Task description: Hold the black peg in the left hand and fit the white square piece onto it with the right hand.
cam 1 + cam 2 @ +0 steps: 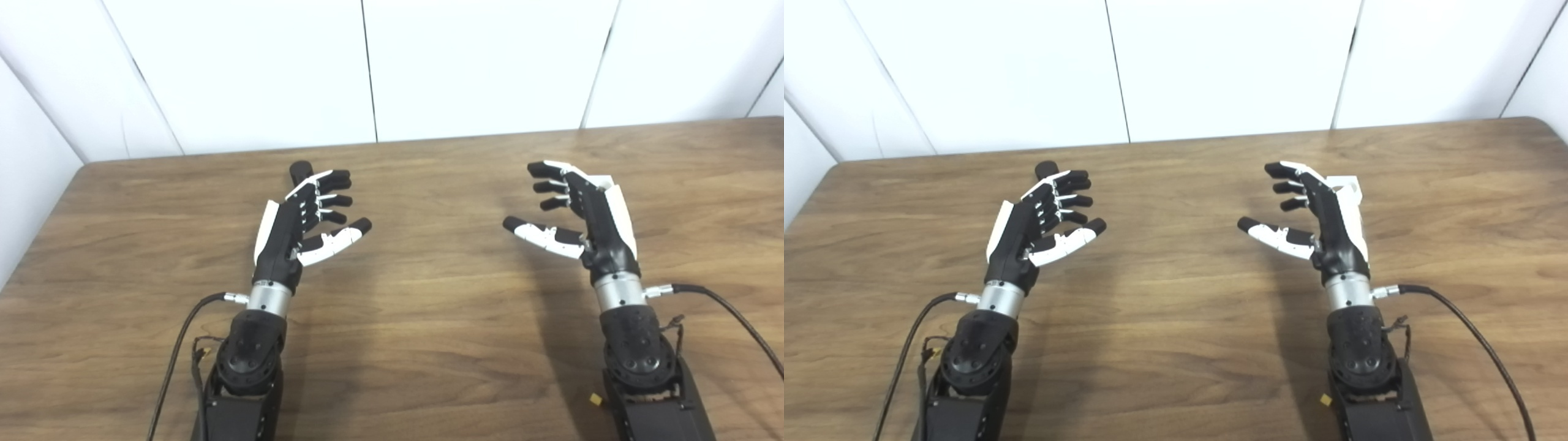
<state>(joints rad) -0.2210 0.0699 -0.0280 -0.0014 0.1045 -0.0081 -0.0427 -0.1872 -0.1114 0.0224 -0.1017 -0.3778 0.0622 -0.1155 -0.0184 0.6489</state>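
The black peg (pixel 299 171) stands on the wooden table just beyond my left hand (pixel 306 220); only its rounded top shows above the fingers, also in the right eye view (pixel 1047 168). My left hand is open and empty, fingers apart, hovering above the table. The white square piece (pixel 1346 185) lies on the table behind my right hand (pixel 1317 214), mostly hidden; only a corner shows in the left eye view (pixel 603 180). My right hand is open and empty, palm facing left.
The wooden table (pixel 429 294) stretches between the two hands. White wall panels (pixel 367 61) stand along its far edge. Black cables (pixel 184 331) run from both wrists across the table near the front.
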